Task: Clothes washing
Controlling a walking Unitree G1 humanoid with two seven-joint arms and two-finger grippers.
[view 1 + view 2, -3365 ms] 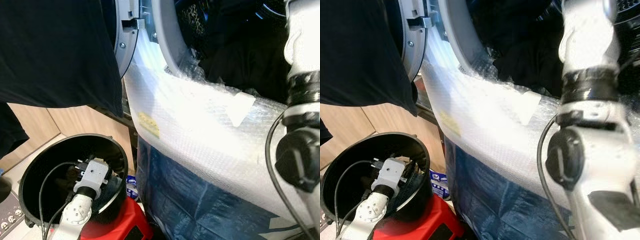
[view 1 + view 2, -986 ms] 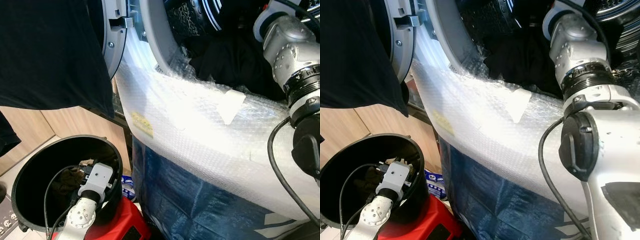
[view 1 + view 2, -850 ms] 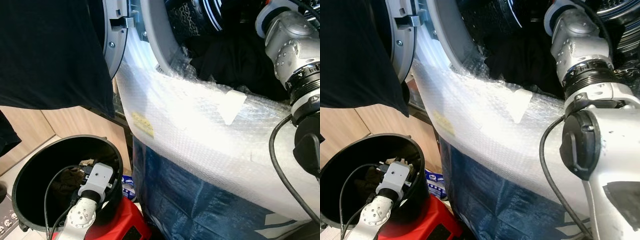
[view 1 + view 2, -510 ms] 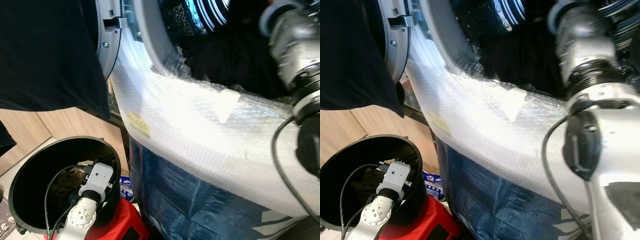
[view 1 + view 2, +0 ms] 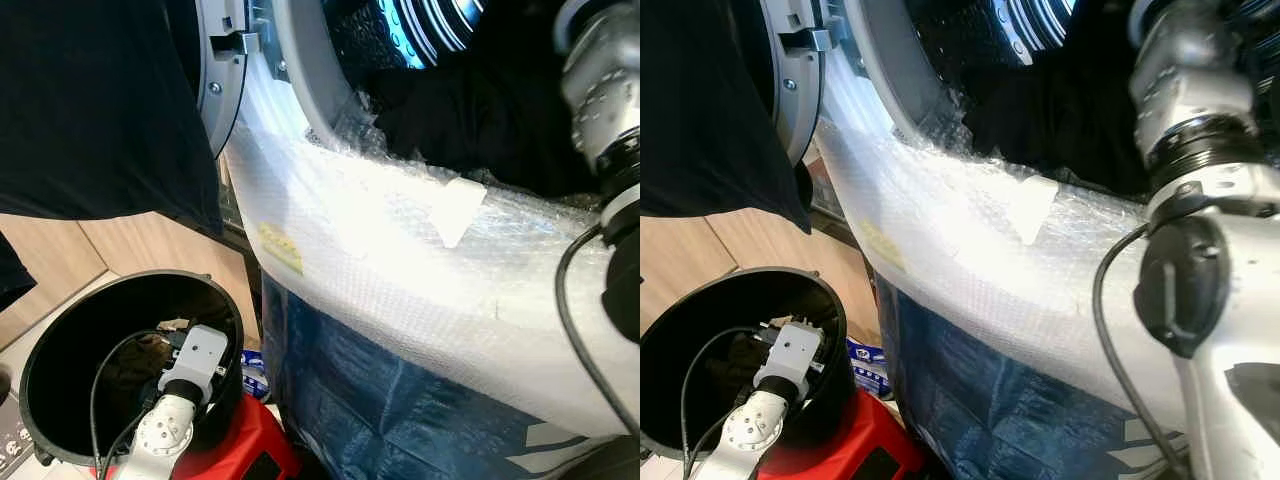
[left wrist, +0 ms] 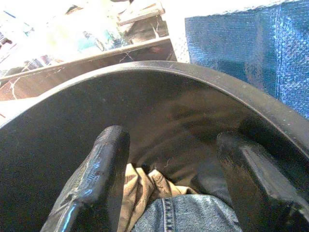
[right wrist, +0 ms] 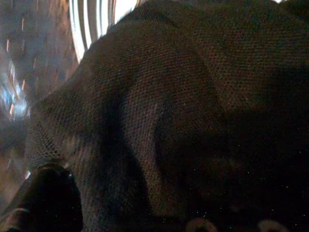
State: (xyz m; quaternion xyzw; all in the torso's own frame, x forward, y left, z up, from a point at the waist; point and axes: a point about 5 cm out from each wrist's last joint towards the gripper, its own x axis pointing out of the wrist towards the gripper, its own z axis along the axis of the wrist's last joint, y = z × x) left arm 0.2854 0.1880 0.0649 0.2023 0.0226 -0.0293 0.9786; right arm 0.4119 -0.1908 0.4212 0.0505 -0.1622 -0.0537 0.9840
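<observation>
Round black plastic laundry bucket, near left: beige cloth and blue denim inside, left gripper above them, fingers spread apart. Washing machine front, bubble-wrapped, yellow label unreadable. Dark knit garment fills drum; right gripper against it, jaw state indeterminable.

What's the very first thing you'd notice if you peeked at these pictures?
A washer wrapped in shiny bubble wrap, with dark clothes heaped in its open drum where the right arm reaches in. Lower left, a black bucket sits on a red stool. The left gripper hangs inside it, jaws open, over jeans and a tan cloth.
</observation>
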